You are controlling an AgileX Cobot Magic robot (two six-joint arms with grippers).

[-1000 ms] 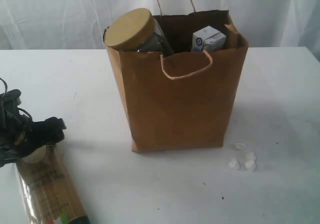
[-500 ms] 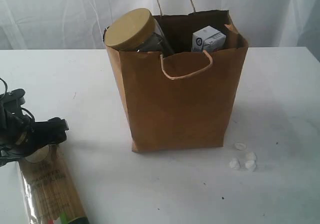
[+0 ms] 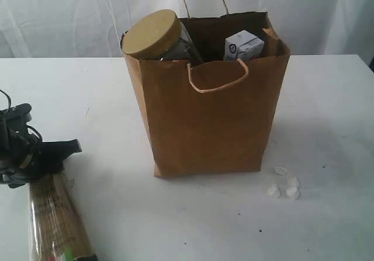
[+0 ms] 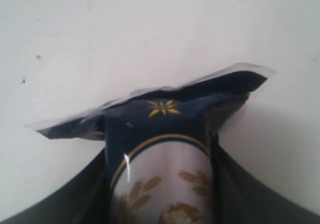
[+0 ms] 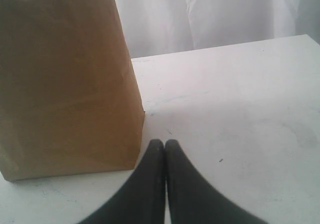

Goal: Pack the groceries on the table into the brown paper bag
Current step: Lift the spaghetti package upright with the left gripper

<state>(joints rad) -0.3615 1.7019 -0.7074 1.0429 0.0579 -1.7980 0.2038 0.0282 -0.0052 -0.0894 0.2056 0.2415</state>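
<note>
The brown paper bag (image 3: 210, 121) stands upright mid-table, seen from the side (image 5: 65, 73) in the right wrist view. A tan-lidded clear jar (image 3: 151, 34) and a small white-blue packet (image 3: 243, 45) poke out of its top. The blue-ended spaghetti packet (image 3: 55, 223) lies on the table (image 3: 327, 109) at the front left. My left gripper (image 3: 54, 159) is at its far end. In the left wrist view the fingers (image 4: 227, 184) are on both sides of the packet (image 4: 160, 116), and the left gripper (image 4: 159, 156) is half open, closing on it. My right gripper (image 5: 164, 144) is shut and empty, raised beside the bag.
Several tiny white lumps (image 3: 284, 185) lie on the table just right of the bag's front corner. White curtains hang behind the table. The bag's cord handles (image 3: 217, 84) hang at its front and rise at its back.
The left gripper's jaws have closed in on the end of the spaghetti packet, and the packet has shifted a little. The bag and the right gripper have not moved.
</note>
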